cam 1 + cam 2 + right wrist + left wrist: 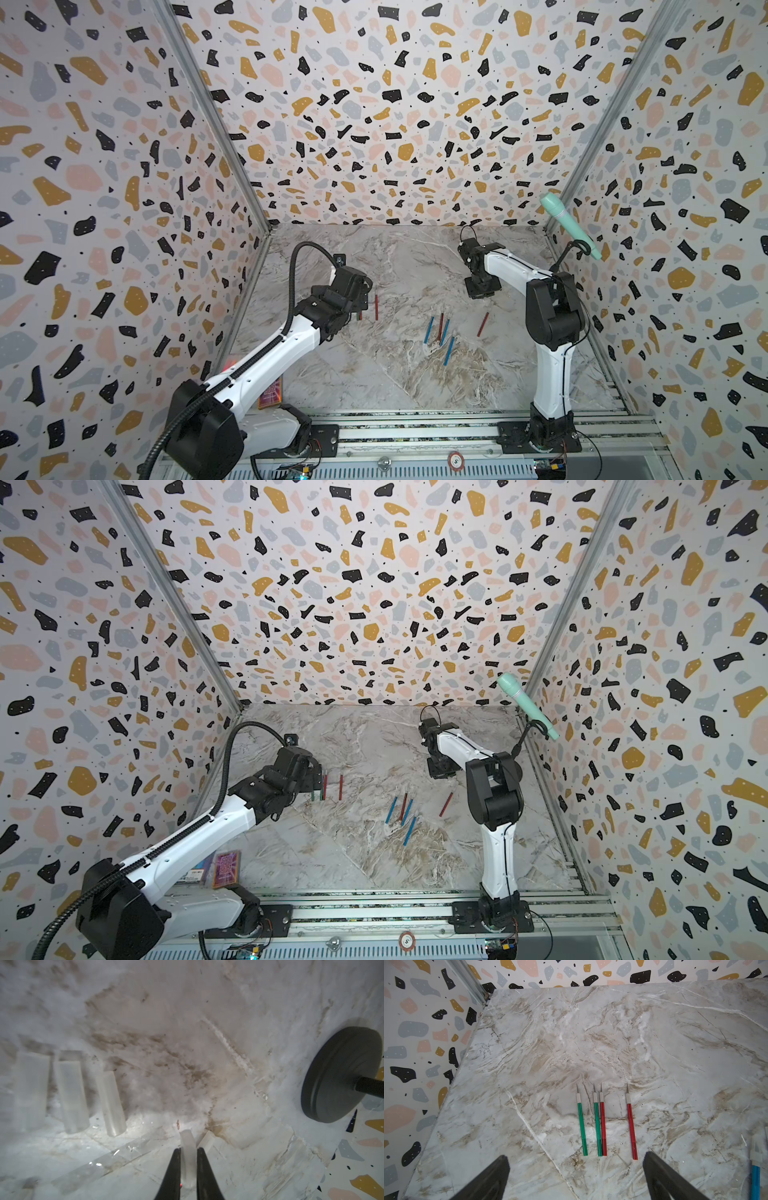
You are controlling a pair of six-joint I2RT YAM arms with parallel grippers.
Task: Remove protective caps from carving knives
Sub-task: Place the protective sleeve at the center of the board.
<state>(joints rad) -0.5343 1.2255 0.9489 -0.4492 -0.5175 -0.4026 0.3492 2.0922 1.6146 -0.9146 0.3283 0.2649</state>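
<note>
Four carving knives [603,1128], two green and two red with bare grey needle tips, lie parallel on the veined marble counter [591,1032], just ahead of the left jaws, which gape wide. The right jaws pinch a frosted clear cap [188,1157], and three similar caps [111,1103] lie nearby.

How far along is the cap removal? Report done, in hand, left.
Done: four bare-bladed knives lie by the open left gripper; clear caps lie loose. In hand: right gripper shut on a cap. Left: the mid-table knives; one blue knife looks capped.
</note>
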